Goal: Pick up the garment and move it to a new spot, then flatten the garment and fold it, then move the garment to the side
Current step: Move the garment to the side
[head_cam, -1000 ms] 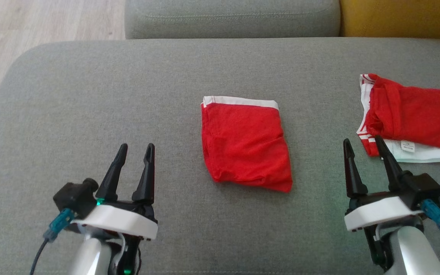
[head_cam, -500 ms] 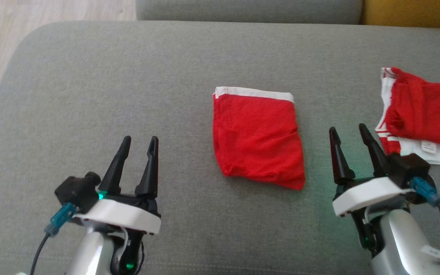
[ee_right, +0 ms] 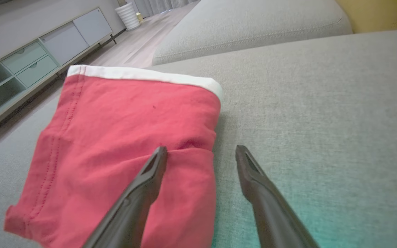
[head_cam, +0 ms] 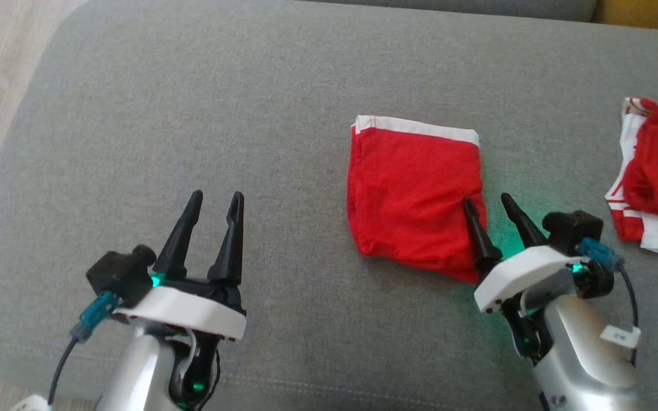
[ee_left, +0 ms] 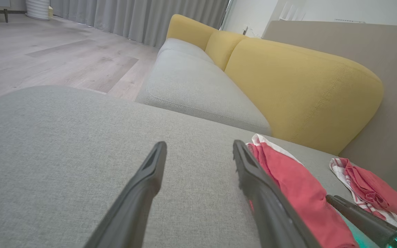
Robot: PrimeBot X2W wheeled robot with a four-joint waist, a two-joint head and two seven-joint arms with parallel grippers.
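My right pincer (head_cam: 486, 198) is released, its two dark fingers spread wide with nothing between them. Its left finger hangs over the near right part of the folded red garment (head_cam: 417, 194) and its right finger over the bare grey cushion (head_cam: 192, 114), so the garment's right edge runs between them. I cannot tell whether either tip touches the cloth. The garment lies flat on the cushion, right of the middle, with its white waistband along the far edge. My left pincer (head_cam: 217, 194) is likewise released and empty, over bare cushion at the near left, well apart from the garment. A second red and white garment (head_cam: 657, 177) lies crumpled at the right side of the cushion. Beyond the cushion stands a sofa (ee_left: 298, 89) with a yellow back.
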